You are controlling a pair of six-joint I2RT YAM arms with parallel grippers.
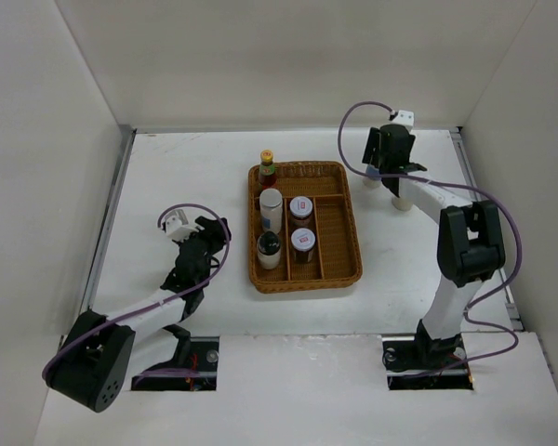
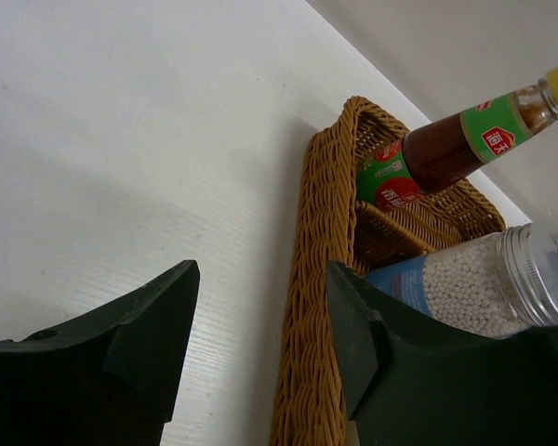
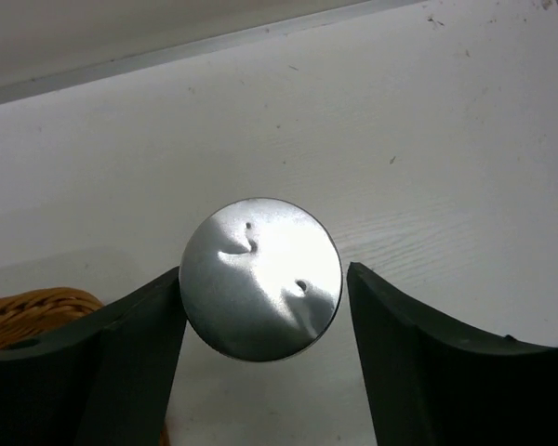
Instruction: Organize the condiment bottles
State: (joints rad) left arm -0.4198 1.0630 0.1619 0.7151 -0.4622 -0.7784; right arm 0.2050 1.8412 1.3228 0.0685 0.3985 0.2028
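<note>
Silver-lidded cylinder (image 3: 260,279) toward right edge of table (image 3: 446,139), right gripper (image 3: 265,290) jaws wide astride lid; best centre, descend, then squeeze. Left gripper (image 2: 260,279) half-open, empty, beside wicker tray (image 2: 321,279).

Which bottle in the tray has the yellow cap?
The dark sauce bottle at the wicker tray's far-left corner, the only one with a red-and-green label.
</note>
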